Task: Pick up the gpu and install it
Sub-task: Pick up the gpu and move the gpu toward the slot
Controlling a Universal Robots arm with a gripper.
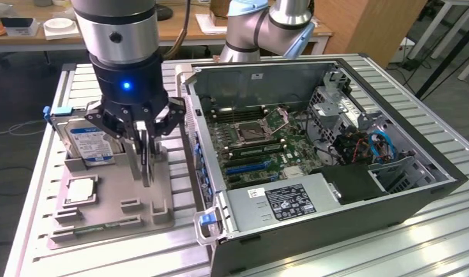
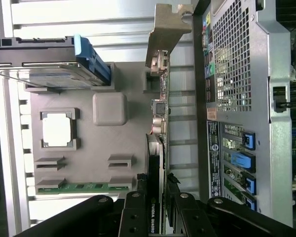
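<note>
Jaws clamped on the gpu [image 1: 146, 164] at the grey tray [image 1: 134, 196], beside the open computer case [image 1: 450, 167].
On the ribbed metal bench [image 1: 419, 242], the case lies open at the exterior view's right, the tray just beside it. The hard drive [image 1: 88, 141] stands in the tray's far end. The gpu hangs on edge above the tray's case side, gripped from above. The processor chip [image 1: 80, 190] lies flat nearby.

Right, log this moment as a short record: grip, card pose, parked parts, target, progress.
grip: hand shut on the gpu
card pose: upright on edge, above the side of the gray tray nearest the case
parked parts: hard drive and processor chip sit in the tray
target: computer case lies open, motherboard exposed
progress: gpu not yet in the case
</note>
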